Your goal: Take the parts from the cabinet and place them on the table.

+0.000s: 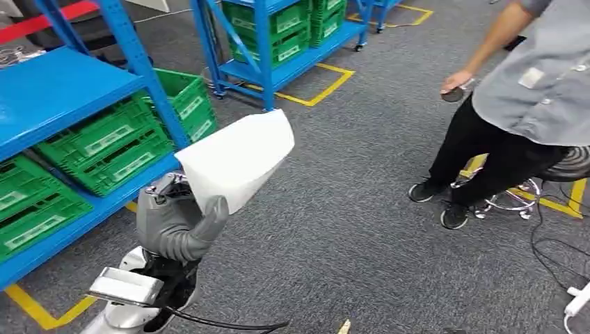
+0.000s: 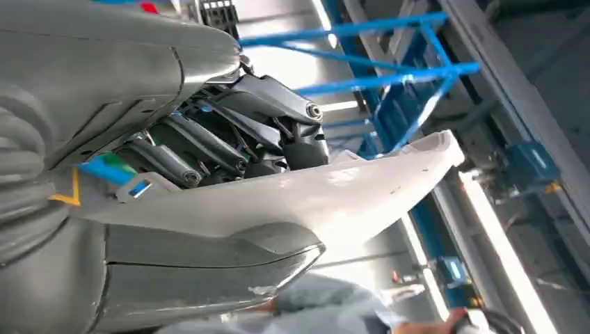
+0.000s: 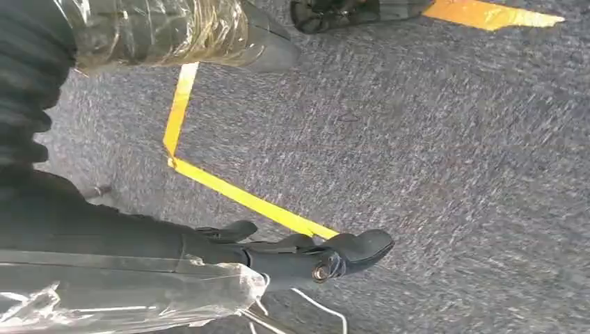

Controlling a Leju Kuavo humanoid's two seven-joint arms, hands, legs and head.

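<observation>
A grey carpet floor (image 1: 362,209) marked with yellow tape lines (image 1: 327,87) spreads before us in the head view, with blue shelving (image 1: 62,90) on our left holding green crates (image 1: 104,146) and a second blue rack (image 1: 278,42) farther back, also stacked with green crates. Our left hand (image 1: 177,223) is raised in front of us, the grey thumb pressed against the lower edge of a white part (image 1: 236,160), a curved, sheet-like piece that fans up and to the right above the hand, over the floor beside the shelving. To the right a person (image 1: 529,90) in a grey shirt and black trousers stands near a chrome stool (image 1: 515,195), one hand holding a small dark object (image 1: 456,92). A white power strip (image 1: 577,299) lies at the right edge of the floor.

In the left wrist view, we see the part (image 2: 313,195) clamped between the thick grey thumb (image 2: 209,271) and the dark fingers (image 2: 278,118) of our left hand (image 2: 229,174); blue shelf struts (image 2: 389,69) run behind it.

In the right wrist view, our right hand (image 3: 306,254) hangs over the carpet (image 3: 452,139) and a yellow tape line (image 3: 236,195), holding nothing, its dark fingers (image 3: 355,247) stretched out and lying loosely apart.
</observation>
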